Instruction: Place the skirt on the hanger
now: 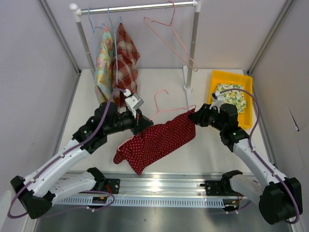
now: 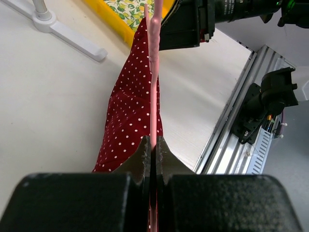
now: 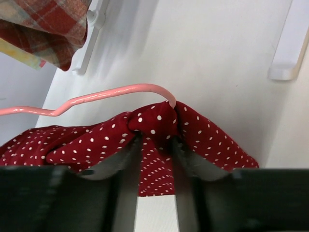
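Note:
A dark red skirt with white dots hangs stretched above the table between my two grippers. A pink wire hanger runs along its upper edge, hook pointing away. My left gripper is shut on the hanger's left arm; in the left wrist view the pink wire runs straight out from the closed gripper over the skirt. My right gripper is closing on the skirt's right corner. In the right wrist view the gripper's fingers are still apart around bunched fabric, and the hanger's end goes into the cloth there.
A clothes rack stands at the back with a plaid garment, a floral garment and a spare pink hanger. Its right foot rests on the table. A yellow bin with floral cloth sits at the right.

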You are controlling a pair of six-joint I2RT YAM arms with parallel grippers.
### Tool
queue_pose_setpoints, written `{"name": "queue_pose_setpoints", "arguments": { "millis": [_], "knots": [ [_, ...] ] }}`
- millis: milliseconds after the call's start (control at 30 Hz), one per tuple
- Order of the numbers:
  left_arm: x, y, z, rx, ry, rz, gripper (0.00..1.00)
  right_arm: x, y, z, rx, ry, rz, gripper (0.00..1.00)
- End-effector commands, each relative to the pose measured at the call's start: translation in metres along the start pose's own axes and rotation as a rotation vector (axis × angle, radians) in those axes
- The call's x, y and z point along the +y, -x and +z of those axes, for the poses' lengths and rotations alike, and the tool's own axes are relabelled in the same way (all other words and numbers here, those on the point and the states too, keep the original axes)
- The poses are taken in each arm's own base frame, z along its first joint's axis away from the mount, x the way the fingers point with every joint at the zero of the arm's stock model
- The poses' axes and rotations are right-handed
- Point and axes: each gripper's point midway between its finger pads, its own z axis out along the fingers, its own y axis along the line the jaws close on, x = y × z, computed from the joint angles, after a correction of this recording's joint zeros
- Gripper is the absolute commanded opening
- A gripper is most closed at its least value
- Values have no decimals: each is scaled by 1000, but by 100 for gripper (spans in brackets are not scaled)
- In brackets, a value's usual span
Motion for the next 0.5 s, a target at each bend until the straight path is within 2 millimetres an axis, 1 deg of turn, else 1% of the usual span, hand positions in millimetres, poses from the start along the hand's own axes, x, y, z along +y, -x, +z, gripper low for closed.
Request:
{"name": "queue_pose_setpoints", "arguments": {
  "millis": [0, 33, 67, 100, 133, 167, 200, 267, 367, 400, 467],
  "knots": [
    [-16, 44, -13, -128, -43, 58, 0, 8, 17, 1, -53, 32, -32, 28],
    [-14, 45, -13, -130, -32, 55, 0, 9, 18, 0, -56, 28, -33, 20],
    [-13, 45, -13, -131, -28, 58, 0, 11, 22, -5, -75, 26, -40, 19],
    [-8, 45, -13, -134, -4, 54, 0, 10, 22, -7, -75, 10, -38, 17],
    [-6, 46, -14, -139, 12, 52, 0, 5, 26, -10, -92, -24, -43, 12],
    [-4, 47, -15, -144, 22, 52, 0, 1, 31, -13, -106, -51, -47, 11],
    [-2, 49, -18, -156, 38, 52, 0, -2, 32, -19, -92, -83, -40, 9],
    [1, 50, -21, -163, 57, 52, 0, -11, 39, -26, -103, -129, -38, 7],
    [4, 50, -25, -170, 73, 53, 0, -13, 53, -36, -135, -147, -38, 7],
    [5, 51, -27, -176, 78, 55, 0, -17, 55, -38, -135, -163, -30, 7],
    [7, 48, -28, -171, 83, 51, 0, -19, 58, -40, -135, -182, -25, 6]
  ]
}}
